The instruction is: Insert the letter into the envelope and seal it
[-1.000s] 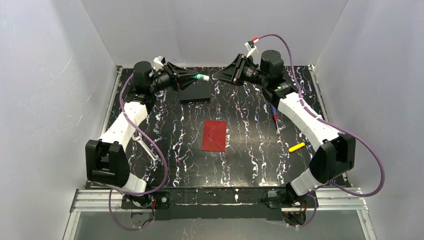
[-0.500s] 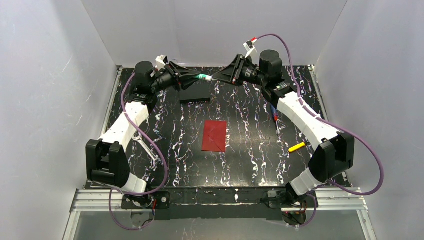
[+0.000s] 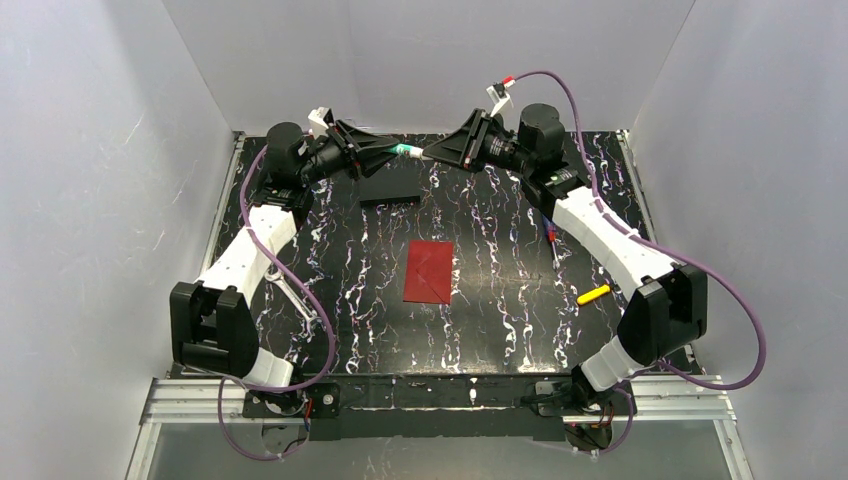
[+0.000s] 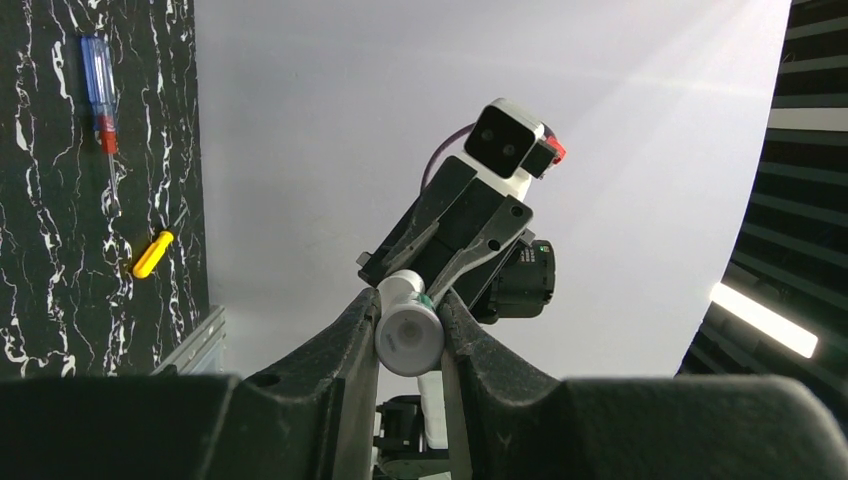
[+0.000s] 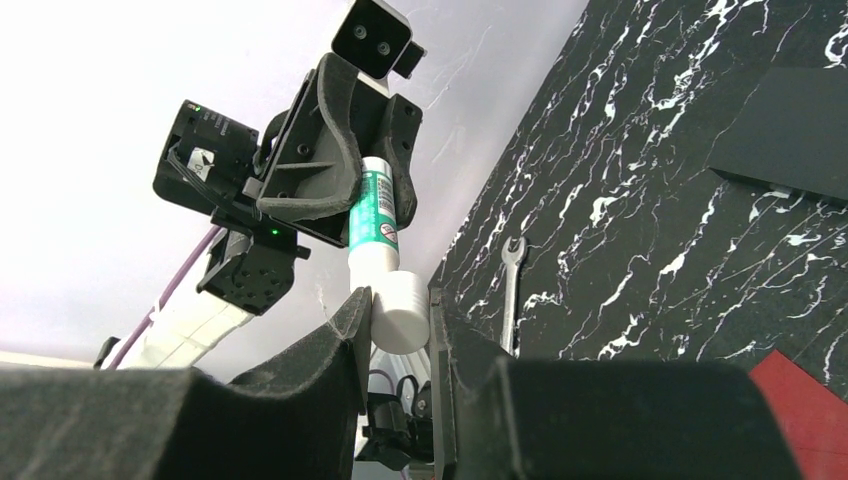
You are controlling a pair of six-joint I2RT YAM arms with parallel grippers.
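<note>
The red envelope (image 3: 428,272) lies flat at the middle of the table; its corner shows in the right wrist view (image 5: 815,400). The letter is not in view. Both arms are raised at the back of the table, tips meeting over a white and green glue stick (image 3: 405,153). My left gripper (image 3: 394,153) is shut on the stick's body (image 4: 408,338). My right gripper (image 3: 430,154) is shut on its white cap (image 5: 398,312). The stick's green label (image 5: 375,215) shows between the left gripper's fingers in the right wrist view.
A small black block (image 3: 390,185) lies below the grippers, also in the right wrist view (image 5: 790,135). A wrench (image 3: 300,300) lies at the left. A blue and red screwdriver (image 3: 551,240) and a yellow piece (image 3: 593,294) lie at the right. White walls enclose the table.
My right gripper has hardly moved and is still closed on the cap of the glue stick held by my left gripper. The envelope has not moved.
</note>
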